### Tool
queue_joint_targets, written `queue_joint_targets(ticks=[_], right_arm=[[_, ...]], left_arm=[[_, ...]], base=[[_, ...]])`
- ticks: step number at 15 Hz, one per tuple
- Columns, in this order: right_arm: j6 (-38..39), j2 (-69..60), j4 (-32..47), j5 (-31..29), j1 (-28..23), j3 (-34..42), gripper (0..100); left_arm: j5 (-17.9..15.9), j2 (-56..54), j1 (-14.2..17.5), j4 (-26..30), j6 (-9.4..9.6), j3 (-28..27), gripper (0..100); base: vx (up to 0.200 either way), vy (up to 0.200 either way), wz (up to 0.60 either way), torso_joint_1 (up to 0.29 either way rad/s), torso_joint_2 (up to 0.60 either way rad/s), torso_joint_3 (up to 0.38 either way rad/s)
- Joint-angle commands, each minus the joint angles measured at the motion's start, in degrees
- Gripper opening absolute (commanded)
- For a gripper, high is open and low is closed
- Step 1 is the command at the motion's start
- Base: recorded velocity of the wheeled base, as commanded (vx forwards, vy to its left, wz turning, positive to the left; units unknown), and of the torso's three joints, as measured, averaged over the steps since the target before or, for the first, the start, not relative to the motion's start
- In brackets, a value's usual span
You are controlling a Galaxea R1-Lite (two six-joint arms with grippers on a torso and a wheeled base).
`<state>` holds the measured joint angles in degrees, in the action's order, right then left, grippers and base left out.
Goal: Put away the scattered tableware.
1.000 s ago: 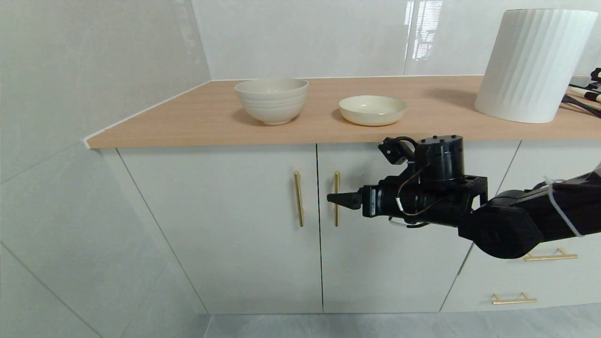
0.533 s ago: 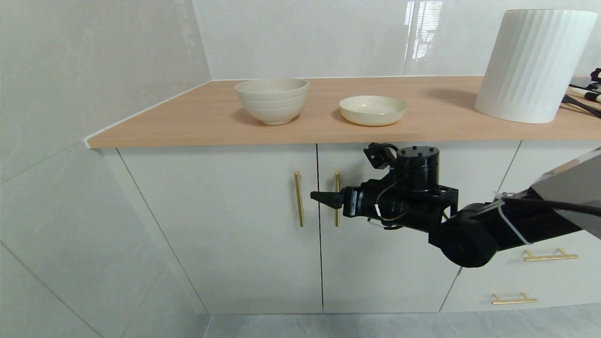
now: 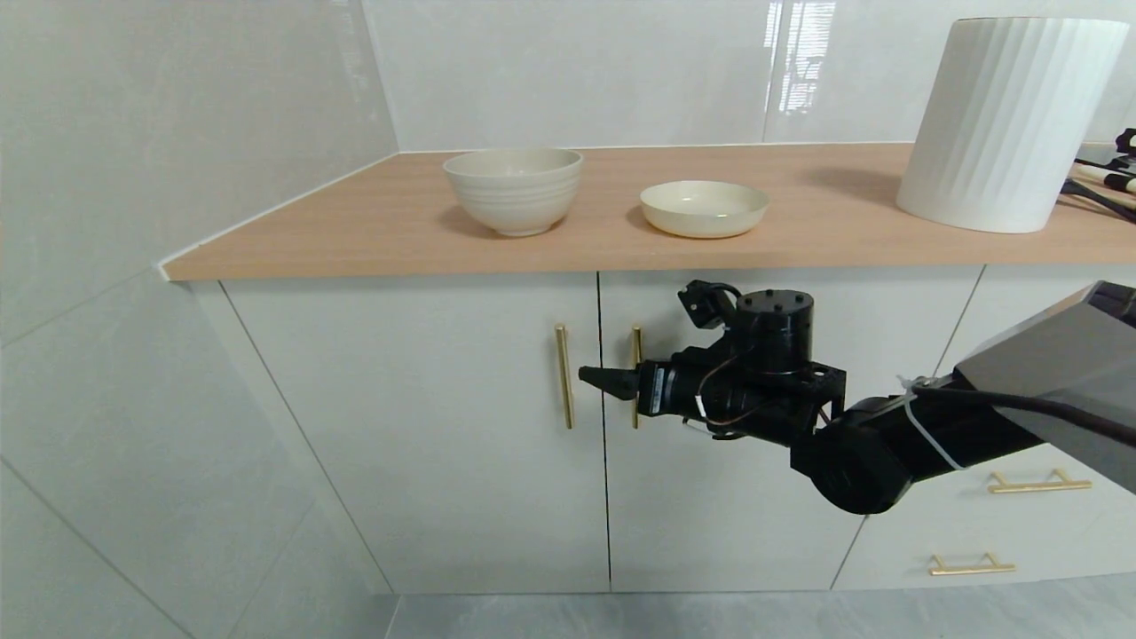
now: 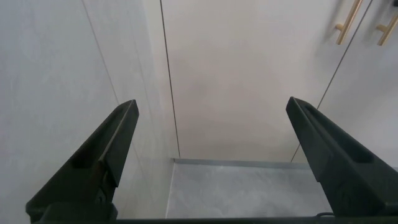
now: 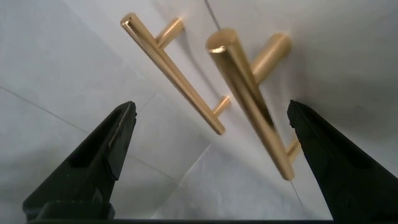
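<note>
While the cream bowl [image 3: 514,189] and the shallow dish [image 3: 705,208] sit upright and a little apart on the wooden surface [image 3: 355,235], the right gripper [image 3: 599,380] is held level below them, in front of the pale cabinet doors [image 3: 426,426]. In the head view its tip reads as one black point between the left door handle [image 3: 564,375] and the right door handle [image 3: 636,342]. The wrist crosses in front of the right one, and from there you can't judge the jaws.

The right wrist view settles it. The fingers [image 5: 93,155] are spread wide, and both gold handles stand in the gap between them with nothing clamped.

The left wrist view has the left gripper [image 4: 211,112] held level, facing the corner where the cabinet front meets the tiled wall. Its fingers are also wide apart and hold nothing. Grey floor [image 4: 236,193] lies beneath it, and the gold handles are off at the edge of that view.

Up on the surface, a ribbed white canister [image 3: 1007,124] stands at the far right, well apart from the dish, with dark-handled utensils [image 3: 1100,182] lying just beyond it. Two gold drawer pulls [image 3: 1040,484] show under the right arm.
</note>
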<state>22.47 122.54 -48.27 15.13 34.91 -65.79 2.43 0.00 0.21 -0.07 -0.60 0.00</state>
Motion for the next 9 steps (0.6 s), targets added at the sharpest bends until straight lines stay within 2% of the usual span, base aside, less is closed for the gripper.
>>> queue_joint_targets(ticks=[1, 9], right_arm=[[0.3, 1.3, -0.6, -1.2, 0.7, -1.3, 100], [3.3, 0.3, -2.7, -1.2, 1.5, 0.4, 100]], left_arm=[[0.0, 0.0, 0.1, 0.0, -0.02, 0.0, 100], [0.0, 0.0, 0.0, 0.0, -0.02, 0.0, 100]], base=[[0.0, 0.0, 0.0, 0.0, 0.0, 0.0], [0.0, 0.0, 0.0, 0.0, 0.0, 0.0]])
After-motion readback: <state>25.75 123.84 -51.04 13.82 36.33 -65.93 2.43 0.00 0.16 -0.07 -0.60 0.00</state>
